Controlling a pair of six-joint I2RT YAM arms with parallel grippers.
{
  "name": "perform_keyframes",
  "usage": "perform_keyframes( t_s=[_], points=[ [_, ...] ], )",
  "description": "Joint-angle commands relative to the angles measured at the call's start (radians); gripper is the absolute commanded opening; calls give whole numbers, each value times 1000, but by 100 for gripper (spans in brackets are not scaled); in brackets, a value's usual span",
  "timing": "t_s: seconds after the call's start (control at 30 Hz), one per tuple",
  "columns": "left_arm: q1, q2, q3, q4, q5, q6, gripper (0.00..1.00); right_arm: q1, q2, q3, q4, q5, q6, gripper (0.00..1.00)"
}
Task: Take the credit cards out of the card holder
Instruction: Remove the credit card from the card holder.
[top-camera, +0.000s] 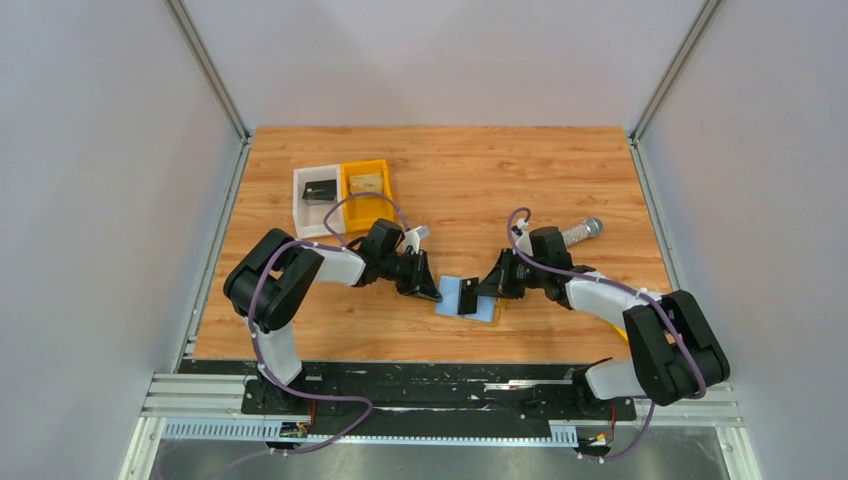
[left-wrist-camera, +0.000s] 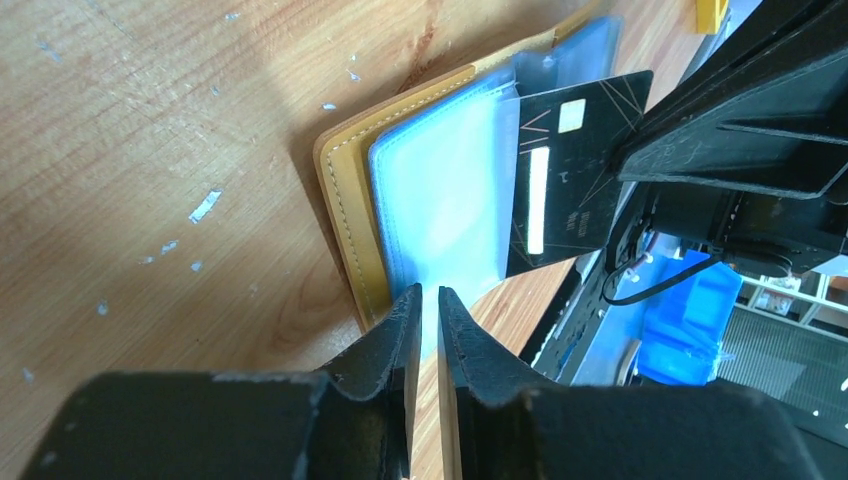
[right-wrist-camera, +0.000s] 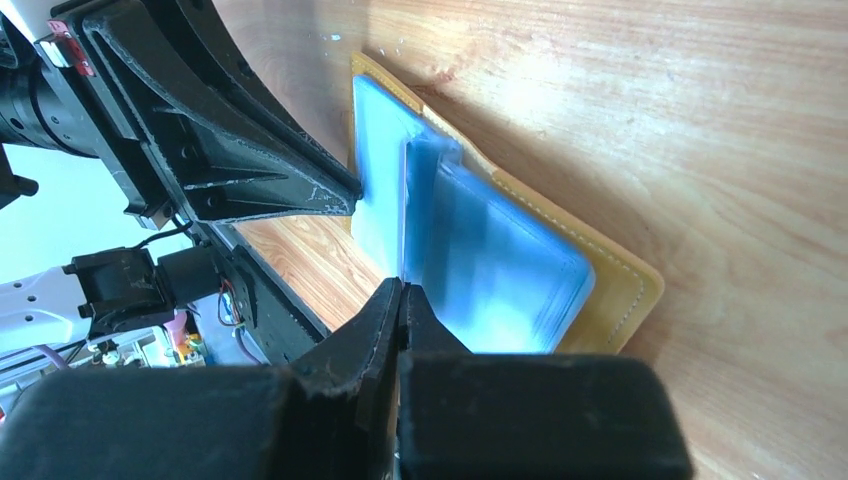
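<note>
The card holder (top-camera: 452, 290) lies open on the wooden table between the arms, its light-blue panels up and its tan edge showing in the left wrist view (left-wrist-camera: 350, 200) and the right wrist view (right-wrist-camera: 620, 290). My left gripper (top-camera: 432, 290) (left-wrist-camera: 427, 292) has its jaws almost together, with its tips down on the left blue panel's edge. My right gripper (top-camera: 487, 290) (right-wrist-camera: 403, 285) is shut on a black credit card (top-camera: 470, 297) (left-wrist-camera: 570, 170). The card stands partly out of a clear sleeve of the holder.
A white bin (top-camera: 300, 205) with a dark item in it and an orange bin (top-camera: 366, 205) stand side by side at the back left. A silver cylindrical object (top-camera: 582, 231) lies behind the right arm. The table's near edge is just below the holder.
</note>
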Motion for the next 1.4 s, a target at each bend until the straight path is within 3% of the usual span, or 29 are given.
perform_keyframes(
  t_s=[0.0,0.3,0.53,0.7,1.0,1.37],
  points=[
    [-12,-23,-30,-73,-63,15,21,-16,-73,24,-87,-6,-61,0],
    [-15,-105,-4,-112,-46,12,24,-24,-151,69,-191,-3,-101,0],
    [-14,-243,73,-253,-36,55,33,-22,-158,132,-231,-152,-190,0],
    [-16,-314,122,-316,20,73,37,-16,-163,144,-232,-350,-254,0],
    [-14,-385,174,-349,139,82,39,22,-217,149,-231,-512,-297,0],
    [-14,-385,142,-243,295,15,39,75,-220,180,-229,-518,-289,0]
  ],
)
